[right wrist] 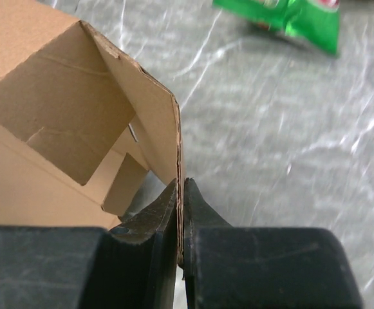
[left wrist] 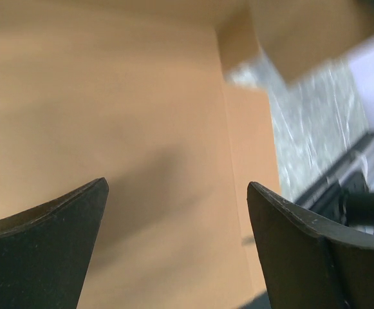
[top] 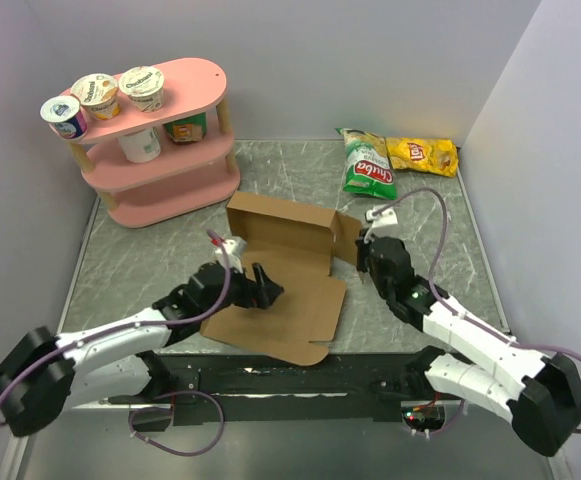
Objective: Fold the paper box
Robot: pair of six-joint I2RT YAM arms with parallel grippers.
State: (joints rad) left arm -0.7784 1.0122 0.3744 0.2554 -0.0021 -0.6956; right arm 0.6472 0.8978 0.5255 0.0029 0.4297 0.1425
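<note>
The paper box (top: 285,265) is a brown cardboard sheet lying mid-table, its far wall and right side flap raised. My right gripper (top: 363,252) is shut on that upright right flap (right wrist: 164,129); in the right wrist view the thin cardboard edge stands pinched between the two black fingertips (right wrist: 181,190). My left gripper (top: 263,285) hovers open over the box's flat bottom panel (left wrist: 122,129), its two dark fingers (left wrist: 51,225) spread wide with only cardboard showing between them.
A pink three-tier shelf (top: 165,130) with yogurt cups stands at the back left. A green chip bag (top: 368,165) and a yellow one (top: 422,153) lie at the back right. White walls close in the grey table (top: 420,220) on three sides.
</note>
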